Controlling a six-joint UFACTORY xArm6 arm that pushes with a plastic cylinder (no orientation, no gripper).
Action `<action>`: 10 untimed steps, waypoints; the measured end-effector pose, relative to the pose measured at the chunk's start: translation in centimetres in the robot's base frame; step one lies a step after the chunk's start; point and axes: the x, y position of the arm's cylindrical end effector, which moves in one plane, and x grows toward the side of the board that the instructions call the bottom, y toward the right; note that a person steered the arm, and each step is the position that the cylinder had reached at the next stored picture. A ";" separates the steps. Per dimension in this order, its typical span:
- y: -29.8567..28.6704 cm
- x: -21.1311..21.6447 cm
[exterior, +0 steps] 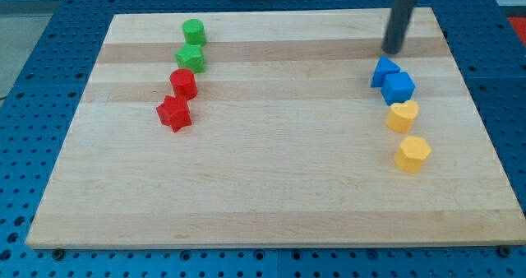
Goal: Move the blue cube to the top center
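Observation:
The blue cube [399,88] lies at the view's right on the wooden board [271,155]. A second blue block [383,70], wedge-like, touches it on its upper left. My tip [394,51] is just above these two blue blocks, a short gap from the wedge-like one, near the board's top right. The dark rod runs up out of the view's top.
Two yellow blocks [403,116] [412,154] lie below the blue cube. At the view's left, a green cylinder [194,31], a green block [191,59], a red cylinder [183,84] and a red star-like block [174,113] form a slanting column.

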 end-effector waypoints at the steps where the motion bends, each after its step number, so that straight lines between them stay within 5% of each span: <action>1: -0.9 2.3; 6: -6.1 14.1; 10: -8.5 13.8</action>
